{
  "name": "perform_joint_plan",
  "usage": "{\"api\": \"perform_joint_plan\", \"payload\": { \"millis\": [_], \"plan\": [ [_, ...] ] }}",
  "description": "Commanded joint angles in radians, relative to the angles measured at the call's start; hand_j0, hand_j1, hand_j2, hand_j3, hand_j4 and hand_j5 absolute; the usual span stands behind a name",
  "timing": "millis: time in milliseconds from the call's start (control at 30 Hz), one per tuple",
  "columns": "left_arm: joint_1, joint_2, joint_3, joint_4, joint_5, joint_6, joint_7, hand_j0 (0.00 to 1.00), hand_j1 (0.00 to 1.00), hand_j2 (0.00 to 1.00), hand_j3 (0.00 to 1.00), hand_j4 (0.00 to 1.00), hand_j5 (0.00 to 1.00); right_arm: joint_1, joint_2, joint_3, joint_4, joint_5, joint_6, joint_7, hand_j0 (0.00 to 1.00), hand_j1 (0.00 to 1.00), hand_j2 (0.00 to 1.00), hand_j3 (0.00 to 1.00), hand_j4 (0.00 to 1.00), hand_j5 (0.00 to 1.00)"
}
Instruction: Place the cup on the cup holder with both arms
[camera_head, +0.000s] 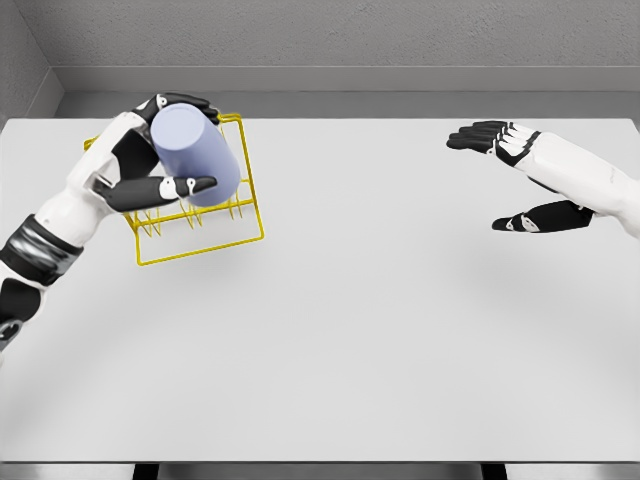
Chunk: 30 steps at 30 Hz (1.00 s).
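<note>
Partly hidden rack (200, 240), left hand (150, 150) gripping cup (195, 155)

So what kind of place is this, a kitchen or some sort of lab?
Most likely a simulated test bench, not a kitchen: a bare white table boxed in by plain grey walls, holding only a yellow wire cup holder and a lavender cup gripped by the left hand.

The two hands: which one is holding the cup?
The left hand grasps the pale blue cup over the yellow wire cup holder. The right hand is open, empty, far across the table.
</note>
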Motion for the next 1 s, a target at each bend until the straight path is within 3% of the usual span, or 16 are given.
{"api": "perform_joint_plan", "payload": {
  "millis": [0, 267, 967],
  "plan": [
    [-0.002, -0.004, -0.001, -0.001, 0.004, 0.019, 0.0, 0.59, 0.59, 0.59, 0.59, 0.59, 0.59, 0.0, -0.001, 0.0, 0.0, -0.008, 0.003, -0.001, 1.0, 1.0, 1.0, 1.0, 1.0, 1.0],
    [-0.031, -0.046, -0.001, 0.027, 0.001, 0.073, 0.0, 0.59, 0.59, 0.59, 0.59, 0.59, 0.59, 0.0, -0.001, -0.001, 0.001, -0.008, 0.003, -0.001, 1.0, 1.0, 1.0, 1.0, 1.0, 1.0],
    [-0.037, -0.089, -0.006, 0.068, -0.008, 0.097, -0.003, 0.59, 0.59, 0.59, 0.59, 0.59, 0.59, 0.0, -0.001, -0.001, 0.001, -0.008, 0.003, -0.001, 1.0, 1.0, 1.0, 1.0, 1.0, 1.0]
  ]
}}
